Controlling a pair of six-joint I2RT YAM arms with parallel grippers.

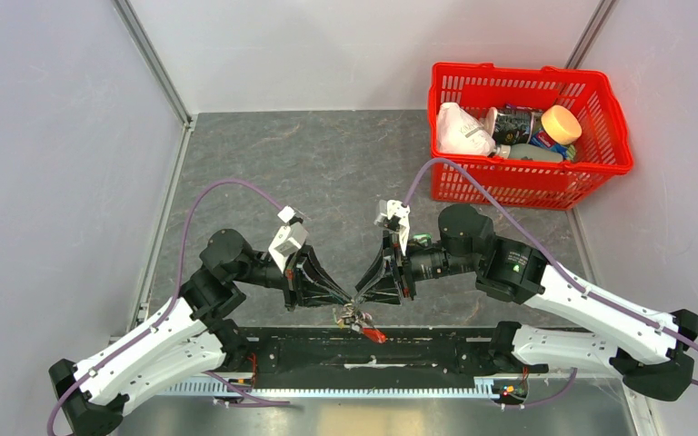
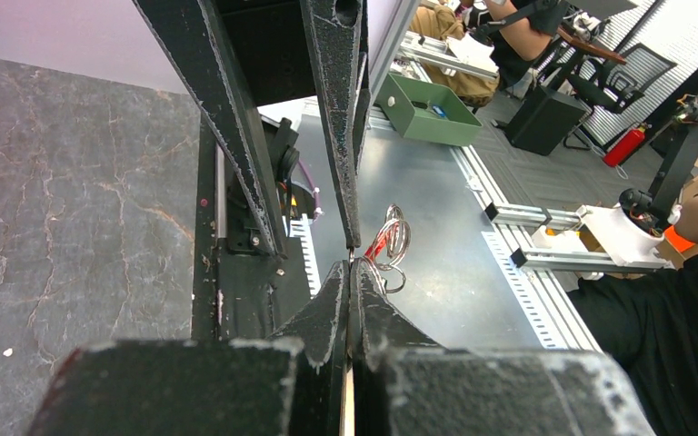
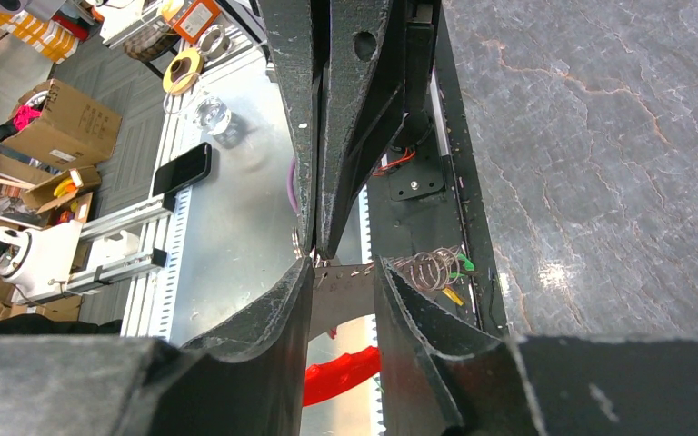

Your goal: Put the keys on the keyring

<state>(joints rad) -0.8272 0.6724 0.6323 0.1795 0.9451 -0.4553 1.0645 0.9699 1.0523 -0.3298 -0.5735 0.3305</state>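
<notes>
Both grippers meet tip to tip above the table's near edge. My left gripper (image 1: 353, 303) (image 2: 350, 268) is shut, pinching something thin at the edge of a bunch of silvery split rings (image 2: 396, 238). My right gripper (image 1: 363, 298) (image 3: 344, 274) is shut on a flat silvery key (image 3: 345, 286) that spans its jaws. The left fingers (image 3: 345, 109) touch that key's end. The bunch of keys (image 1: 349, 316) hangs below the tips, with coiled rings (image 3: 427, 265), a green tag (image 3: 462, 264) and a yellow tag (image 3: 453, 295). The keyring's red part (image 1: 373, 334) (image 3: 341, 372) hangs beneath; its dark part is hidden.
A red plastic basket (image 1: 527, 186) with bottles and a bag stands at the back right. A black rail (image 1: 436, 350) runs along the near edge under the grippers. The grey marbled mat (image 1: 327, 173) lies behind them, with walls at left, right and back.
</notes>
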